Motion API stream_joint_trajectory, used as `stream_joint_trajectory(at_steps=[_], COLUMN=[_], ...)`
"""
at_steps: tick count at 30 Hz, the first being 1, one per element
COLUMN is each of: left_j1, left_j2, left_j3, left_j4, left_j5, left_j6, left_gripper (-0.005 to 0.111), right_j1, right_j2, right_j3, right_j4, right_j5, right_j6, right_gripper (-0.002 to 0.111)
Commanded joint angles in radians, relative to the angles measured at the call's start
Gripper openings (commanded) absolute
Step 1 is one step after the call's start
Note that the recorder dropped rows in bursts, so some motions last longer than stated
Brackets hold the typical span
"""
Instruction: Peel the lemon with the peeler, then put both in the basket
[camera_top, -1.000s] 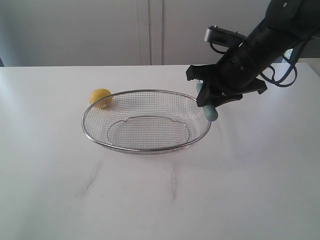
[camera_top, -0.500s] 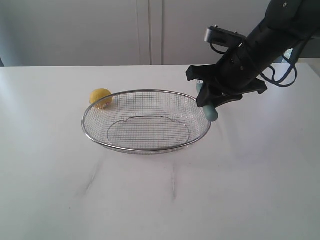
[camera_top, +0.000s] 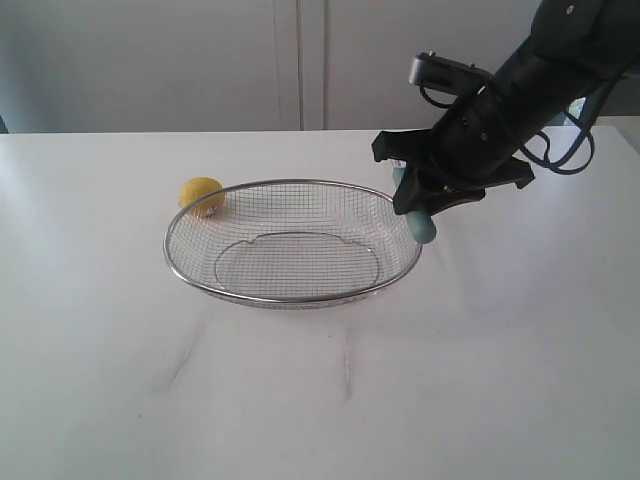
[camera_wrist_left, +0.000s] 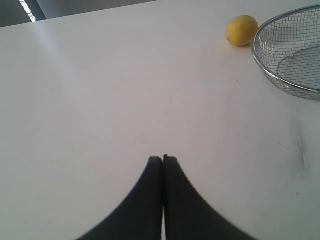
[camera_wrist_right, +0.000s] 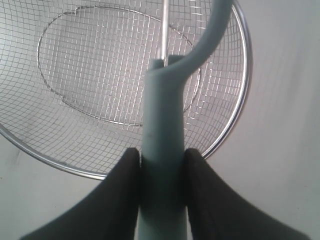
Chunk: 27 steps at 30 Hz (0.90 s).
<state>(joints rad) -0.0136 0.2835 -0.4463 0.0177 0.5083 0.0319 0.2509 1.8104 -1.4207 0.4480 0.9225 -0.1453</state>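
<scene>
The yellow lemon (camera_top: 201, 195) (camera_wrist_left: 241, 30) rests on the white table just outside the far left rim of the wire-mesh basket (camera_top: 190, 270) (camera_wrist_left: 265, 65) (camera_wrist_right: 240, 115). My right gripper (camera_top: 412, 200) (camera_wrist_right: 163, 152) is shut on the teal handle of the peeler (camera_top: 421, 222) (camera_wrist_right: 162, 125), held in the air over the basket's right rim. The peeler's head points out over the mesh in the right wrist view. Over bare table, well away from the lemon, my left gripper (camera_wrist_left: 163, 159) is shut and holds nothing; the exterior view does not show it.
White table (camera_top: 480, 380) all round the basket. White cabinet doors (camera_top: 300, 60) stand behind the table's far edge.
</scene>
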Motion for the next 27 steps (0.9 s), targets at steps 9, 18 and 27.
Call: stream_joint_trajectory(at_steps=[9, 18, 27], left_j1=[0.001, 0.001, 0.001], left_j2=[0.002, 0.067, 0.262], left_j3=[-0.01, -0.081, -0.206], left_j4=[-0.018, -0.018, -0.018], left_j5=[-0.002, 0.128, 0.244], left_j6=[-0.009, -0.009, -0.009], left_gripper=[0.0, 0.0, 0.0], right_j1=[-0.002, -0.002, -0.002], right_j2=[-0.003, -0.003, -0.003], right_j3=[0.004, 0.004, 0.004], right_j4=[0.003, 0.003, 0.003], right_j5=[-0.005, -0.005, -0.005], right_j6=[-0.014, -0.016, -0.016], right_gripper=[0.0, 0.0, 0.0])
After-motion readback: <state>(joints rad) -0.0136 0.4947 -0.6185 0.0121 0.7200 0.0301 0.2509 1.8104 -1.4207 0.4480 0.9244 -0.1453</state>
